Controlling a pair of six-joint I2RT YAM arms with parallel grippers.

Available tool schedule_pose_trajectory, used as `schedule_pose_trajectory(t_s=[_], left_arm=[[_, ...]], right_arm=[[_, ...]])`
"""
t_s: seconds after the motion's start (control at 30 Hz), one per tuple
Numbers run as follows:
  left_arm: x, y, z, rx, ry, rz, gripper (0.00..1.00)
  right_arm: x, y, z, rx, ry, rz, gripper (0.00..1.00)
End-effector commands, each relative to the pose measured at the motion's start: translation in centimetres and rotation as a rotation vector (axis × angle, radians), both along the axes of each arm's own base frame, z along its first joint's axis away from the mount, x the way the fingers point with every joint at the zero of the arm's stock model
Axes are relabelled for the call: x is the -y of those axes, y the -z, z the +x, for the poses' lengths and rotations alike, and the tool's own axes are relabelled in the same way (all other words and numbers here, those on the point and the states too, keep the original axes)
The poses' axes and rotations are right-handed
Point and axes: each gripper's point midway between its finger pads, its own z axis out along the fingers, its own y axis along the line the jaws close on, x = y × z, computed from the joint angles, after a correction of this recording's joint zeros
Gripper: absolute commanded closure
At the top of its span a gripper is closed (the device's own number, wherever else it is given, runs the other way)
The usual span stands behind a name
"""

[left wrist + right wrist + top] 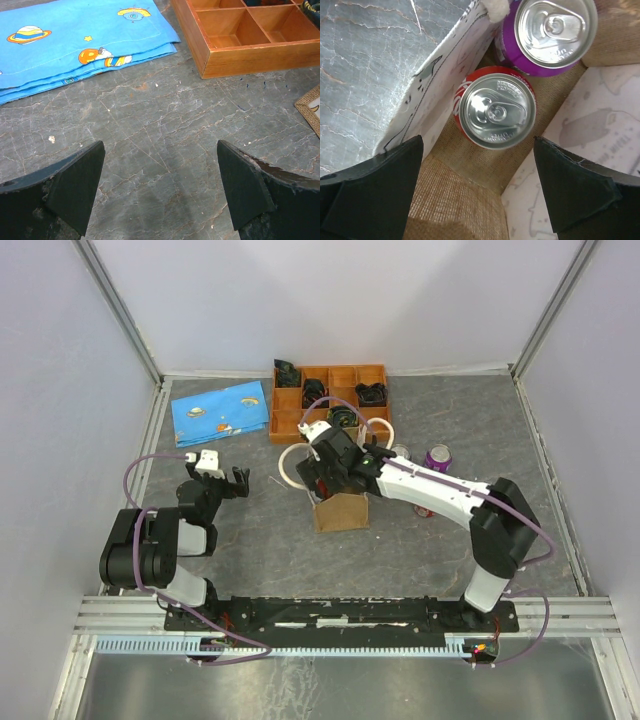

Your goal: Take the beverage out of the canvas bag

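Veins of white run across the grey bench [250, 540], which carries everything. At its far side lie a blue cloth [220, 412] and an orange tray [250, 57]. Near the middle stands the canvas bag [342, 512], upright, its rope handles [287, 468] flopped outward. We judge the bag soft and light, so it may lift or tip if a can drags on its lining.

The right arm reaches over the bag from the right. The right claw [477, 145] hangs above the bag's mouth with its jaws spread wide, holding nothing. The left claw [160, 150] is also wide and empty, over bare bench well left of the bag.

Inside the bag we see two upright beverages. A red can [497, 111] is lined up below the gap between the right claw's fingers, and a purple can [549, 31] stands just beside it. Both tabs look unopened, so we expect the cans to be full, fairly heavy and stiff, yet smooth and easily dented. We would take the red can across its body just under the top rim, with one finger slipping between can and lining on each side, squeezing firmly without crushing.
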Motion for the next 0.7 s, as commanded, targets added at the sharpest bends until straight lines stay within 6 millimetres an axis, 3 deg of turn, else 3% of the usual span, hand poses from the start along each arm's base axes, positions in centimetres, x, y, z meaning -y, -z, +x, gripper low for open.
schedule_pose_trajectory(t_s=[0.0,0.3,0.4,0.47,0.5,0.6,0.63,0.67], left_arm=[[-0.1,-1.4,0.3,0.067,0.014,0.048,0.01],[-0.1,-1.4,0.3,0.067,0.014,0.048,0.01],[-0.1,-1.4,0.3,0.066,0.013,0.048,0.01],[-0.1,-1.4,0.3,0.066,0.014,0.048,0.01],[-0.1,-1.4,0.3,0.067,0.014,0.048,0.01],[-0.1,-1.4,0.3,0.066,0.013,0.048,0.01],[-0.1,-1.4,0.3,0.067,0.014,0.048,0.01],[-0.1,-1.3,0.3,0.065,0.014,0.049,0.01]], right_arm=[[-2.3,-1.0,1.1,0.017,-0.004,0.067,0.01],[-1.2,2.4,3.3,0.011,0.119,-0.006,0.01],[-1.1,3.2,3.8,-0.006,0.136,0.006,0.07],[-1.2,3.6,3.9,-0.025,0.134,0.02,0.23],[-1.3,3.7,3.9,-0.032,0.129,0.025,0.35],[-1.9,3.8,3.6,-0.054,0.101,0.042,0.87],[-2.1,3.9,3.5,-0.061,0.091,0.046,0.97],[-2.4,3.9,3.4,-0.071,0.078,0.05,1.0]])
